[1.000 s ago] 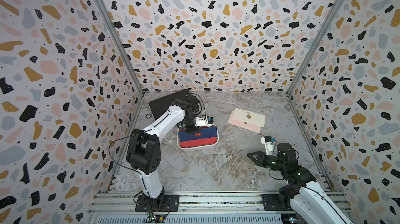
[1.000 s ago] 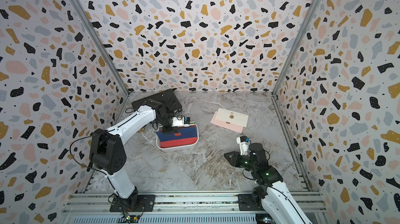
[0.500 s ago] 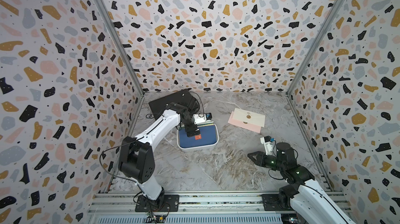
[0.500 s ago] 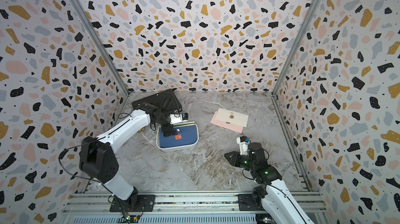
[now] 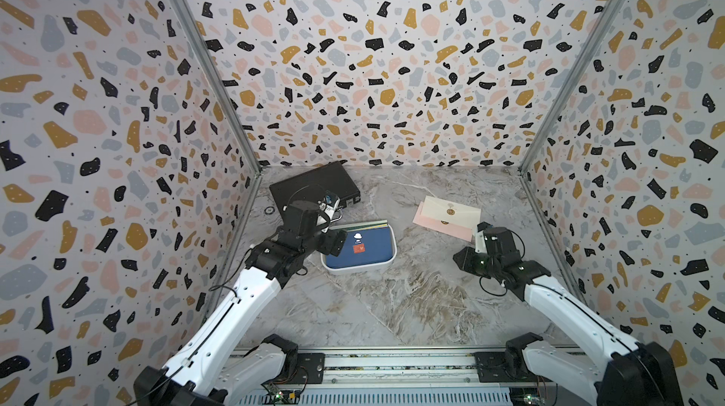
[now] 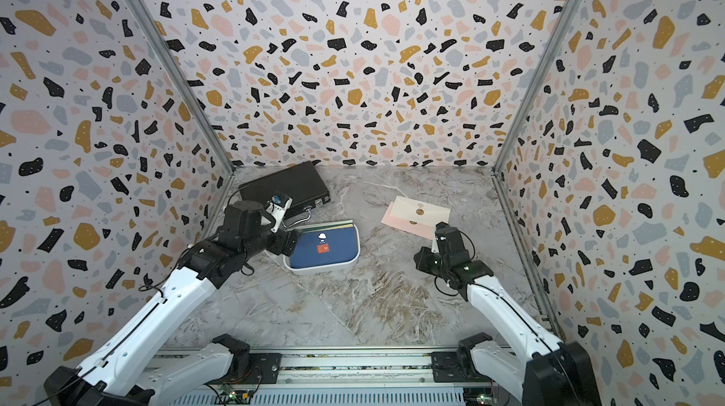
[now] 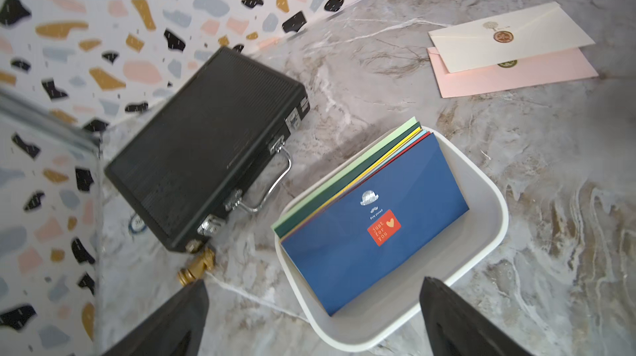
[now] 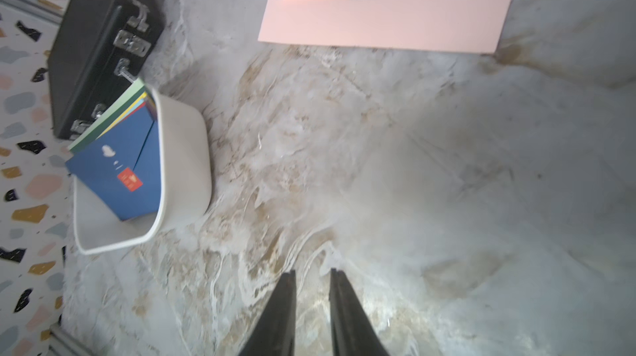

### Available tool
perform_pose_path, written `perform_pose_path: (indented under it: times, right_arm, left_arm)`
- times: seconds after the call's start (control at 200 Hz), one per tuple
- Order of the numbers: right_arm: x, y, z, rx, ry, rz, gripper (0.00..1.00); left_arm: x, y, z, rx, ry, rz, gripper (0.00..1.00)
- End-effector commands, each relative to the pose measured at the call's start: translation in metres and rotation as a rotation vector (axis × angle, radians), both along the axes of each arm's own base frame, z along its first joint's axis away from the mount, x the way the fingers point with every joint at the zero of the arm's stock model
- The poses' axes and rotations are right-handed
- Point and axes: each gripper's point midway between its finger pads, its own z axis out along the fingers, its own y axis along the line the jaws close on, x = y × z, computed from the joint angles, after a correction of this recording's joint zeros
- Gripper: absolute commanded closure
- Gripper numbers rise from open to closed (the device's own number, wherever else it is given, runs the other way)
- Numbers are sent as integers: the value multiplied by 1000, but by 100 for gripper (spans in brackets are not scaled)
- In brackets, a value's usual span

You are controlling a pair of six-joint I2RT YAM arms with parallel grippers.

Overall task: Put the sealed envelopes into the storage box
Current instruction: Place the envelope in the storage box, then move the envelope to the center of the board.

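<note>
The storage box [image 5: 365,270] sits on the marble counter [image 5: 392,306], a little toward 9 o'clock from the middle. 6 sealed envelopes are stacked inside it. The navy envelope [image 5: 370,253] is on top, with a white hat sticker and a red label on its face. Under it, thin edges of red, light blue, yellow, dark green and light green fan out toward 12 o'clock [image 7: 385,151]. There the stack tilts up and pokes above the rim.

2 more envelopes lie flat on the counter at about 2 o'clock from the box, well apart from it. The cream envelope [image 5: 455,210] overlaps the 12 o'clock part of the pink envelope [image 5: 455,230]. Each shows a small round seal.

The black briefcase [image 5: 314,184] lies in the 11 o'clock corner, just beside the box, with its metal handle facing the box.

The left claw [image 7: 315,280] hangs over the 9 o'clock end of the box. Its fingers are spread wide apart and grip nothing. The right claw [image 8: 313,271] is over bare counter at 3 o'clock from the box, near the pink envelope's 5 o'clock corner. Its fingers are only a narrow slit apart, with nothing between them.
</note>
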Motion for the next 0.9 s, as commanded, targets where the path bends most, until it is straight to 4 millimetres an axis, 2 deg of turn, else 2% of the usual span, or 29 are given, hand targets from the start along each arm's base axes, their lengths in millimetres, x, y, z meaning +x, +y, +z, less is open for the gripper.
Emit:
perform_pose_path:
  times: [0.0,0.125,0.265,0.451,0.581,0.691,0.896]
  right_arm:
    - [48,-4,18,-71,-67,-65,76]
    - [98,3,16,-109,-77,-103,76]
    - [154,-2,4,-145,-40,-159,77]
    - [207,-13,-18,-166,10,-214,77]
    - [228,-20,-40,-134,82,-248,78]
    - [238,-21,-47,-147,74,-241,78]
    - [234,-18,-83,-116,202,-241,79]
  left_arm:
    - [-22,18,-12,-147,68,192,1]
    - [-43,21,-27,-190,133,212,1]
    - [-56,10,-38,-240,210,167,1]
    - [-59,1,-47,-243,266,126,1]
    - [-55,7,-54,-191,278,151,1]
    - [-54,8,-57,-172,296,155,1]
    - [-54,8,-61,-163,313,156,1]
